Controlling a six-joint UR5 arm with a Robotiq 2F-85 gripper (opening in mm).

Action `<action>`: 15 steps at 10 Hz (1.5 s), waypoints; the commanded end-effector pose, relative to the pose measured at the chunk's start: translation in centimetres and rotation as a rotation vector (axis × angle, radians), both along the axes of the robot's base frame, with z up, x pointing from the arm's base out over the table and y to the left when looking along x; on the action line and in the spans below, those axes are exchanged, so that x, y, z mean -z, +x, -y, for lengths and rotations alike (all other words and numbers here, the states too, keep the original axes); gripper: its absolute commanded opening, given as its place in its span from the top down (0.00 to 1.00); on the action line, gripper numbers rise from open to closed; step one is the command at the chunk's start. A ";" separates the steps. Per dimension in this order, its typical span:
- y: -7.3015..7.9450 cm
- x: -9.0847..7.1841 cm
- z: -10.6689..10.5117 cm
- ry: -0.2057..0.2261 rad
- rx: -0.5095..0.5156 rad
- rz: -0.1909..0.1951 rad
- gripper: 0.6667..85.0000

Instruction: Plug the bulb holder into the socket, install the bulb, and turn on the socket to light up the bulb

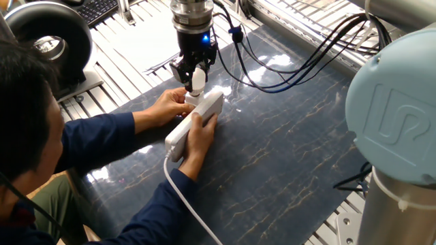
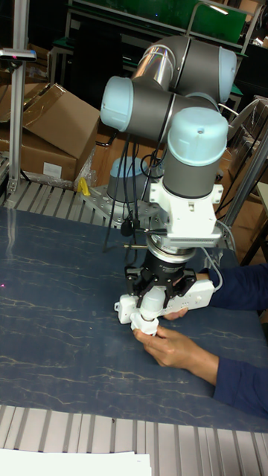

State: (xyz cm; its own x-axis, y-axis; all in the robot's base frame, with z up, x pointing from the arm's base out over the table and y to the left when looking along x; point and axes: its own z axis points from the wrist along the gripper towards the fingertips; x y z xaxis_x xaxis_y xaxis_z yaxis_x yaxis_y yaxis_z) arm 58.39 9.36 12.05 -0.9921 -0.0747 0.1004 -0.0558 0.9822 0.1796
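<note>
Fixed view: my gripper (image 1: 194, 76) hangs over the far end of the socket (image 1: 196, 124). The jaws are shut, with the bulb (image 1: 197, 79) standing upright at their tips, dome up; the fingers close around it, so I judge it held. The bulb sits directly below my wrist, its axis vertical, in line with my own. Under it is the bulb holder (image 1: 191, 99), plugged in at that far end. The socket's long axis runs from the person toward me, cable (image 1: 187, 204) at the near end. One of the person's hands (image 1: 168, 105) is at the holder, the other hand (image 1: 198, 136) holds the strip up off the dark worktop (image 1: 293, 150). Their hands are nearer the socket than I am. A logo on the big arm joint at right is only partly readable.

Tall fixed view: jaws shut at the bulb (image 2: 151, 301), holder (image 2: 144, 323) just below, hand (image 2: 173, 346) under it. Socket (image 2: 182, 296) lies crosswise behind. No switch visible, no readable labels. The next move is likely more turning at the bulb.
</note>
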 end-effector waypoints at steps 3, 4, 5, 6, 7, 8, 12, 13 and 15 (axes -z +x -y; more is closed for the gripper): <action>0.8 0.4 0.6 0.001 0.097 0.000 0.93; 1.0 0.0 0.2 0.030 0.051 0.010 0.71; 1.0 -0.5 0.2 0.053 -0.006 0.019 0.38; 1.3 -0.6 0.8 0.048 -0.044 0.034 0.15; 1.6 -0.5 0.6 0.049 -0.062 0.050 0.08; 2.1 -0.5 1.1 0.022 -0.089 0.062 0.01; 3.9 -0.3 4.7 -0.110 -0.356 0.153 0.01; 4.3 -0.4 4.8 -0.119 -0.467 0.185 0.00; 3.7 -0.7 3.2 -0.097 -0.515 0.199 0.00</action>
